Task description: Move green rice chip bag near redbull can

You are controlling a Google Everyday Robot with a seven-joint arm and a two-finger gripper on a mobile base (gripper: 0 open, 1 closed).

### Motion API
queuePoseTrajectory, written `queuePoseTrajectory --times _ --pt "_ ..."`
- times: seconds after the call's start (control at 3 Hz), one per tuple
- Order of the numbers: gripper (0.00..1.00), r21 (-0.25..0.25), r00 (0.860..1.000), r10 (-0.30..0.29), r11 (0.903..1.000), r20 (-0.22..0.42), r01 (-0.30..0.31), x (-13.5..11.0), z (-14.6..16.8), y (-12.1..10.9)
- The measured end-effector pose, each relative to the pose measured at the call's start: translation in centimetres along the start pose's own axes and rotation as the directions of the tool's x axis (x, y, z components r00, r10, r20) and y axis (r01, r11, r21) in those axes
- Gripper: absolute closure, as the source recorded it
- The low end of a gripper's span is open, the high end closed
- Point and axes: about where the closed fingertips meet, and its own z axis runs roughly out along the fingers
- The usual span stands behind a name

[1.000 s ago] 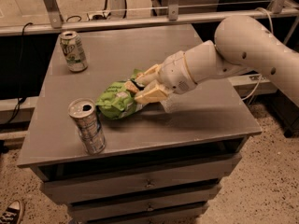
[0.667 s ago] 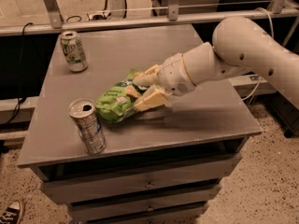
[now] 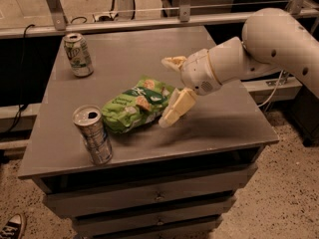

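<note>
Green rice chip bag (image 3: pixel 137 103) at mid-counter, lying flat and crinkled, left end near the redbull can (image 3: pixel 92 134) but apart from it. Just to the right, the tool (image 3: pixel 166 92), spread wide and holding nothing, lower finger at the bag's right edge, touching or only beside it, hard to say; upper finger raised clear behind.

Looks close to done, yet open to trouble. Risk of dragging the light bag back off its spot on withdrawal, should that lower finger catch the foil. Risk, too, of nudging it onward into the slim can and toppling that toward the front edge close by. Crinkly film likely to spring or creep when released.

Farther off, at the left rear corner, a wider whitish can (image 3: pixel 78 55) with green print, upright and well apart. Beneath all, the matte grey counter (image 3: pixel 224 118), drawers (image 3: pixel 159 195) under its front lip. Beyond, a speckled floor (image 3: pixel 281 193), a metal rail (image 3: pixel 149 23) behind, a cable (image 3: pixel 271 91) hanging at right, a sneaker toe (image 3: pixel 11 227) at bottom left.
</note>
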Motion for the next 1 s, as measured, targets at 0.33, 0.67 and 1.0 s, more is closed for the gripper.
queuePoseTrajectory --times 0.33,0.67,1.0 --pt "0.0 0.033 1.0 -0.012 0.9994 -0.014 0.013 0.6 -3.8 -2.6" --pt "0.0 0.085 0.999 -0.036 0.9957 -0.007 0.036 0.7 -9.3 -5.7" --pt "0.0 0.104 0.999 -0.025 0.9943 0.021 0.022 1.9 -11.8 -8.6"
